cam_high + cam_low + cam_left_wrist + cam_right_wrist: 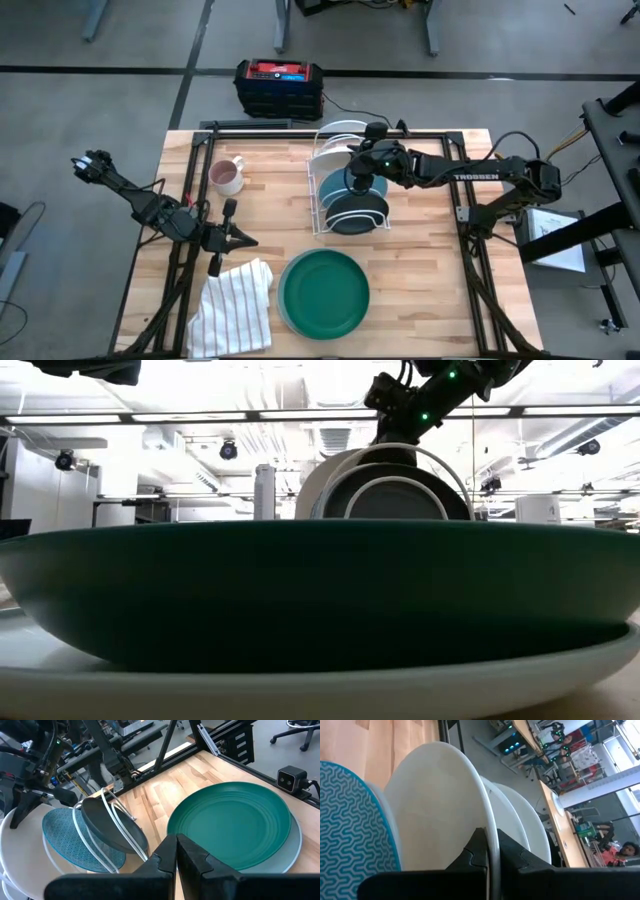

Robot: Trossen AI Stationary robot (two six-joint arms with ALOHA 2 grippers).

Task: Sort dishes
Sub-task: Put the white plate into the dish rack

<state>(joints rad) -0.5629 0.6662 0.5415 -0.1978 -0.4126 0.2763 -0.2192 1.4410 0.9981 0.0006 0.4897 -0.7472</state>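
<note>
The right arm [478, 177] bears the white word "TROSSEN".

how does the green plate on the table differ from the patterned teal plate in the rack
The green plate lies flat on the table, stacked on a paler plate; the patterned teal plate stands on edge in the wire rack. The green plate is plain with faint rings; the teal plate carries a zigzag pattern. Both are round.

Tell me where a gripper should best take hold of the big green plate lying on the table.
Probably the rim: the green plate lies flat on a paler plate, its edge raised. Come from the left gripper side, one finger over the lip, one under.
</note>
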